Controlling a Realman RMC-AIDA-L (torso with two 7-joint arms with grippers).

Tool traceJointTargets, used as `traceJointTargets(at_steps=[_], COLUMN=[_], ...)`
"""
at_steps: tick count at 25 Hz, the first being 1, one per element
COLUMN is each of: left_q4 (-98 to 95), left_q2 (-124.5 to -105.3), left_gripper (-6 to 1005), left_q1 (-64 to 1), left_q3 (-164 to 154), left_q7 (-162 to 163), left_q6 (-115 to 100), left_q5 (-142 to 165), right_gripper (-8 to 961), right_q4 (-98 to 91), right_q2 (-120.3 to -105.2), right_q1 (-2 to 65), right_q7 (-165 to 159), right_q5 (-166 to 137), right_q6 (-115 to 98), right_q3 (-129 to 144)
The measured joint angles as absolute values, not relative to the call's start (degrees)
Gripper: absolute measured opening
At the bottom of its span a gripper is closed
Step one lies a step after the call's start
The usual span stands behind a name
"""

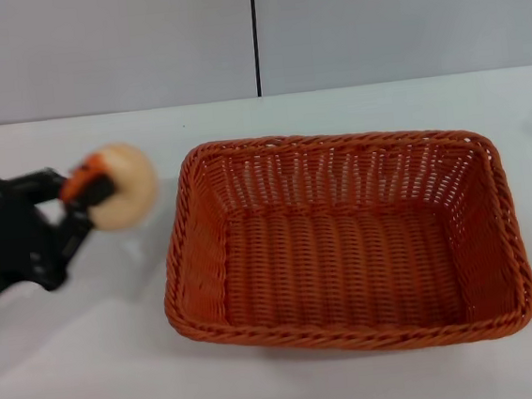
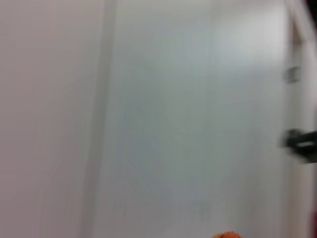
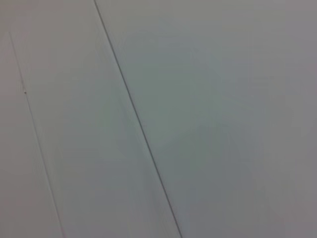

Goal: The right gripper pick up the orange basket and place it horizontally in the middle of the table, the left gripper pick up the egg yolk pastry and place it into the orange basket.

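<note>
The basket (image 1: pixel 345 239) sits mid-table (image 1: pixel 77 387), lengthwise. The left gripper (image 1: pixel 91 190), clamped on the pastry (image 1: pixel 119 185), must next travel over the basket and release.

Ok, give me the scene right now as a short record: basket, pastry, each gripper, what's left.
orange basket: set lengthwise mid-table, upright, nothing inside
egg yolk pastry: held off the table, to the left of the basket's left rim
left gripper: shut on the pastry, left of the basket
right gripper: not in view
remaining: carry the pastry over the rim and release it into the basket
</note>
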State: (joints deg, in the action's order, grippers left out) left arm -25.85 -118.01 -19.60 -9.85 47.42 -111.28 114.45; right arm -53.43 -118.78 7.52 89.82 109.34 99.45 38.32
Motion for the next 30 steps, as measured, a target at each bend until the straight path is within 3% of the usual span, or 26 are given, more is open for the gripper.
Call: traceJointTargets(at_steps=[10, 20, 23, 30], left_q4=[-13.85, -12.40, -14.10, -19.47], left_q2=[-118.76, -118.52, -118.10, -117.79], left_gripper=[99, 431, 531, 773], left_q1=[-28.64, -28.90, -26.44, -13.51], left_q3=[-23.00, -23.79, -19.86, 4.34], left_q7=[46.22, 46.27, 46.45, 46.50], left_q6=[-108.63, -104.38, -105.11, -107.16], left_q5=[114.44, 114.28, 114.00, 108.67], right_gripper=[407, 417, 419, 426], right_q4=[-52.24, -51.85, -50.46, -39.22], right_q2=[-118.89, -118.89, -118.91, -118.87], right_q1=[7.97, 7.40, 7.51, 9.67], right_q7=[89.82, 89.82, 91.29, 104.21], right_q5=[109.33, 109.33, 109.47, 109.52], right_q6=[99.52, 99.67, 99.69, 96.02], right_q3=[39.34, 39.59, 39.56, 37.14])
